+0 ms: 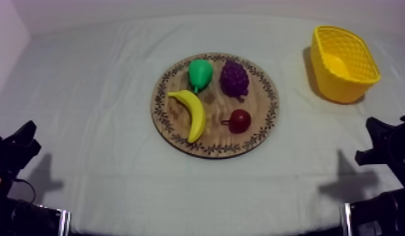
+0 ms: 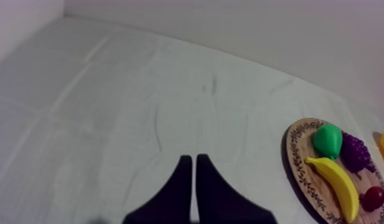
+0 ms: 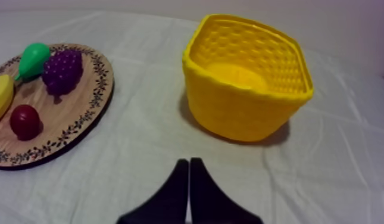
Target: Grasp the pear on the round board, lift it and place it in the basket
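A green pear [image 1: 200,73] lies on the round wooden board [image 1: 215,148] at its far side, beside the purple grapes [image 1: 234,78]. The pear [image 2: 327,139] and board [image 2: 295,161] also appear in the left wrist view, and the pear [image 3: 33,58] in the right wrist view. The yellow basket [image 1: 343,63] stands at the table's far right and looks bare inside [image 3: 247,80]. My left gripper [image 1: 24,139] rests low at the left, its fingers together as a wedge [image 2: 193,170]. My right gripper [image 1: 374,135] is held above the table at the right, shut as well [image 3: 189,173].
A banana [image 1: 192,113] and a small red fruit [image 1: 239,120] also lie on the board. Grey-white cloth [image 1: 104,100] covers the table between the grippers and the board. A wall runs along the table's far edge.
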Robot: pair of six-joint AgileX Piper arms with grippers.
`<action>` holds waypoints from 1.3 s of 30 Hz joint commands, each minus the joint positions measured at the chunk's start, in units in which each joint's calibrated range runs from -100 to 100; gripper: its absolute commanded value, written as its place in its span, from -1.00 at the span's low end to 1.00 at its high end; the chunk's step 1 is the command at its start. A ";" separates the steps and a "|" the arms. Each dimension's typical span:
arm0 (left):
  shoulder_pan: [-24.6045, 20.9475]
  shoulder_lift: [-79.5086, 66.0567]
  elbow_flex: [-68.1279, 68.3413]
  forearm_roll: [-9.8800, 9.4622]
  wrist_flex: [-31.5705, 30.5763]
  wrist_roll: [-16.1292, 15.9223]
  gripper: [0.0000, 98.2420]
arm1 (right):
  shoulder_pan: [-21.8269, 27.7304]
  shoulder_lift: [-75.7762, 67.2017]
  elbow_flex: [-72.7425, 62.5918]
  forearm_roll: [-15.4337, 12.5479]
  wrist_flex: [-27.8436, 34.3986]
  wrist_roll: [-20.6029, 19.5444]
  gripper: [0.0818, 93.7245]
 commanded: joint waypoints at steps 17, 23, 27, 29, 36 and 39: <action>0.00 0.02 -0.02 0.01 0.00 0.03 -1.00 | -4.19 3.35 -2.04 2.75 4.26 -2.01 -0.99; 0.00 0.02 -0.02 0.01 0.00 -0.01 -1.00 | -13.08 18.88 -11.27 15.07 6.96 -18.54 -0.99; 0.00 0.02 -0.02 0.01 0.00 0.01 -1.00 | -16.96 34.65 -32.20 16.45 17.96 -22.34 -0.99; 0.00 0.02 -0.02 0.01 0.00 0.01 -1.00 | -18.46 42.35 -43.49 17.11 23.75 -24.50 -0.99; 0.00 0.02 -0.02 0.01 0.00 0.01 -1.00 | -22.30 65.61 -78.07 16.37 42.61 -27.15 -0.99; 0.00 0.02 -0.02 0.01 0.00 0.01 -1.00 | -23.48 73.84 -89.08 15.59 46.62 -27.37 -0.99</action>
